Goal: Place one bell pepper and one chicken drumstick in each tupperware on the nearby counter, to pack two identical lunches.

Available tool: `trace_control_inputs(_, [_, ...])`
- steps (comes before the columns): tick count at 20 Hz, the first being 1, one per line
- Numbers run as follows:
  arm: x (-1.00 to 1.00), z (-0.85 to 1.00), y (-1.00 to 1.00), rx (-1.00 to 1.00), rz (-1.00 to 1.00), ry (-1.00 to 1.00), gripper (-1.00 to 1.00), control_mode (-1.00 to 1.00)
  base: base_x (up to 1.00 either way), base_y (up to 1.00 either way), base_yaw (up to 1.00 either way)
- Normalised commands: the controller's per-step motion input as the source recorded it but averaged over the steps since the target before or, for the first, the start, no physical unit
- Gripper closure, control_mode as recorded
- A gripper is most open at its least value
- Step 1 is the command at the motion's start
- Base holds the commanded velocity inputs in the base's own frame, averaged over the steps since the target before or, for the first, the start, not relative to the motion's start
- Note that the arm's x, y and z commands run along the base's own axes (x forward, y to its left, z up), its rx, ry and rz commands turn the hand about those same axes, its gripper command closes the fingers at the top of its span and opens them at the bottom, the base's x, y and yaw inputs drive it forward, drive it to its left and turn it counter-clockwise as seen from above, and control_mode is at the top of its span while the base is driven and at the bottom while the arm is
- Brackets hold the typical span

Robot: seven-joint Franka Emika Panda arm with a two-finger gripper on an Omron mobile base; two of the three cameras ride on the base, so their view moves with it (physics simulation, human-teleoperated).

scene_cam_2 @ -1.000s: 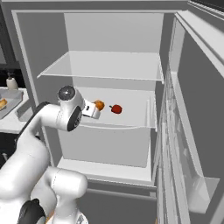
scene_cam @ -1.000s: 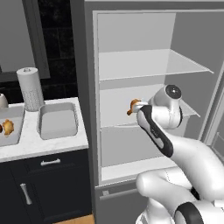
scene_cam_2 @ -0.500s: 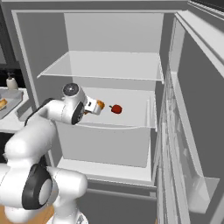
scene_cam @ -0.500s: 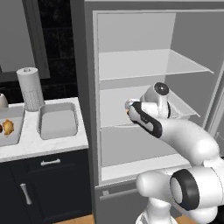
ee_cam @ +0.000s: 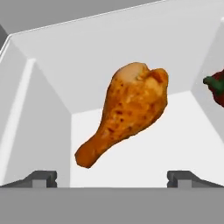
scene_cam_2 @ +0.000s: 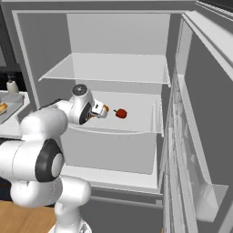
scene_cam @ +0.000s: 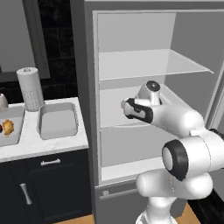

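White Franka Panda arm with dark joints
The arm (scene_cam: 183, 131) is built of rounded, glossy white shells with black rings and grey caps at the joints; a dark band runs along the forearm toward the white hand, and the gripper (ee_cam: 112, 177) ends in two small dark grey, blocky finger tips (ee_cam: 41, 177)

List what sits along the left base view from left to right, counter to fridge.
Tupperware with food → paper towel roll → empty tupperware → end effector inside the open fridge.
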Motion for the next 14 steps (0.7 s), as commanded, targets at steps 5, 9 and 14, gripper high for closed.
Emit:
trace_control_inputs(5, [0.48,-0.18,0.12,0.00,-0.04,0.05,-1.00,-1.00,0.00,0.00,0.00])
trace_control_inputs(9, [0.39,-0.40,0.00,0.00,-0.06,0.00,-1.00,-1.00,0.00,0.00,0.00])
trace_control_inputs(14, [0.39,-0.51,0.00,0.00,-0.07,0.00,1.00,-1.00,0.00,0.00,0.00])
